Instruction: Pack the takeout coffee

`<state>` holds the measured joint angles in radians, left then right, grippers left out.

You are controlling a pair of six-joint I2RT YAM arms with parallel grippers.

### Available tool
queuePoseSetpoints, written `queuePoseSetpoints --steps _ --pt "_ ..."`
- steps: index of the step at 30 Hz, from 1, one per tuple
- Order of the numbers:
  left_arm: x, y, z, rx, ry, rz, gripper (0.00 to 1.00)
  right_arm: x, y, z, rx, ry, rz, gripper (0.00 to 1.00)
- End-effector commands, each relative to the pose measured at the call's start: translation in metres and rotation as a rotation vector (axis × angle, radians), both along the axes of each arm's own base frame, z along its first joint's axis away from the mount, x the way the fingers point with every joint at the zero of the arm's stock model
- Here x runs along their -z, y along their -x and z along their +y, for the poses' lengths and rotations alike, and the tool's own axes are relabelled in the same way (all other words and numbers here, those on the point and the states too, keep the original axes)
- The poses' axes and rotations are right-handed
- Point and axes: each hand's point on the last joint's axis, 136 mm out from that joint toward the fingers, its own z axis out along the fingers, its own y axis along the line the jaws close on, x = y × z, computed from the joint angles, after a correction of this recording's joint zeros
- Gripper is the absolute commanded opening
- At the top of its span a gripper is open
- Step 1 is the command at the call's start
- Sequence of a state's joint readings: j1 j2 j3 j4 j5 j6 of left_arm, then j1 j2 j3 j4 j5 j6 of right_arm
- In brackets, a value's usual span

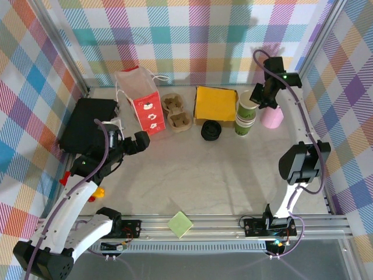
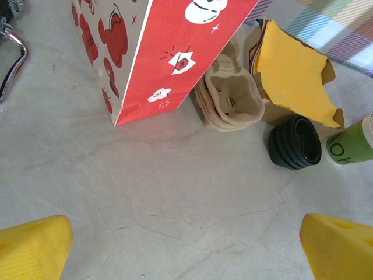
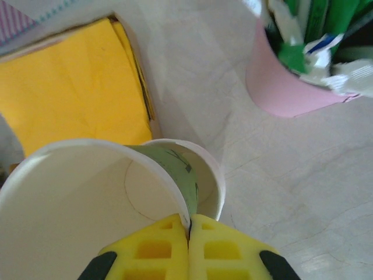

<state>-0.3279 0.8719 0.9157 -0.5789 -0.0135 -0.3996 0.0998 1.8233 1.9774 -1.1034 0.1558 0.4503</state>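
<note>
Rt tool point(image 3: 189, 226) pinches top cup point(image 3: 87, 186) by rim, pink pen cup point(image 3: 285, 87) beside; L tool point(image 2: 186, 242) wide, facing red bag point(image 2: 175, 52).

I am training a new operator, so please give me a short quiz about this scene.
1. True or false: the left gripper is shut.
2. The right gripper pinches: A) the pink cup, B) the rim of a green cup, C) the bag.
3. Fill in: the black lids lie next to the ____ napkins.
Key: 1 false; 2 B; 3 yellow.
</note>
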Motion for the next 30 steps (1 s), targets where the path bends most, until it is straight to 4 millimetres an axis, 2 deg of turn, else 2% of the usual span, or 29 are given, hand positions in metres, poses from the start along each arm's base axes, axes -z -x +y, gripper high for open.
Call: queuePoseSetpoints --steps 1,3,5,8,13,18,24,30 --pt "-0.016 0.007 -0.006 0.041 0.008 -0.020 1.00 -0.058 0.038 0.009 -0.071 -0.013 -0.064 0.05" --pt "-0.021 0.008 -0.006 0.044 0.009 -0.029 1.00 -0.078 0.055 0.022 -0.126 -0.031 -0.093 0.05" --pt "-0.027 0.008 -0.006 0.051 0.013 -0.047 1.00 -0.089 0.073 0.041 -0.193 -0.062 -0.112 0.07" --pt "-0.031 0.007 -0.009 0.064 0.019 -0.062 1.00 -0.085 0.100 0.072 -0.293 -0.090 -0.101 0.07" --pt "-0.029 0.003 -0.014 0.080 0.029 -0.065 1.00 -0.041 0.135 0.127 -0.420 -0.133 -0.039 0.08" --pt "-0.026 0.001 -0.018 0.092 0.050 -0.057 1.00 0.022 0.154 0.175 -0.498 -0.151 -0.016 0.08" --pt "-0.020 0.003 -0.019 0.094 0.055 -0.052 0.99 0.090 0.168 0.206 -0.541 -0.096 0.055 0.08" --pt "-0.018 0.006 -0.017 0.090 0.054 -0.051 0.99 0.126 0.172 0.218 -0.553 -0.058 0.101 0.09"
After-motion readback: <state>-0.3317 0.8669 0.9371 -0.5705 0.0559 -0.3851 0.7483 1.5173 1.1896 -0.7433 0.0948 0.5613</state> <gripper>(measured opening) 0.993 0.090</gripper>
